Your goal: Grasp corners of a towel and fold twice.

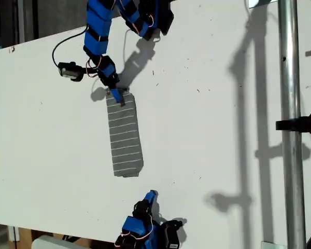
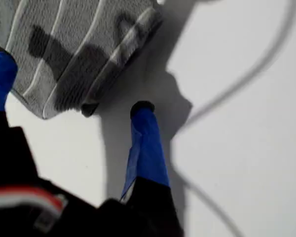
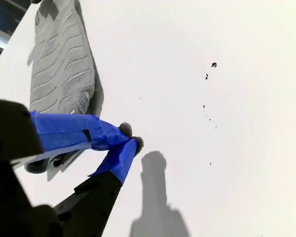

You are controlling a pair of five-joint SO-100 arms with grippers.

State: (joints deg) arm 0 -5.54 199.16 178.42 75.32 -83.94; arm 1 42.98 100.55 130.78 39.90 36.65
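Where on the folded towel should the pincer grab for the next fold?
Probably a corner at the short end of the towel nearest my second pincer, coming in low from the table side. The towel lies flat in a narrow strip, so only edges offer something to pinch.

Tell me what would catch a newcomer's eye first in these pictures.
The grey striped towel, folded into a narrow strip, lies mid-table. My first gripper sits open at its far end, in the exterior view. My second gripper waits shut just short of the near end, while hard shadows cross the white table.

Open gripper (image 2: pixel 69 81), seemingly over towel (image 2: pixel 74 44)
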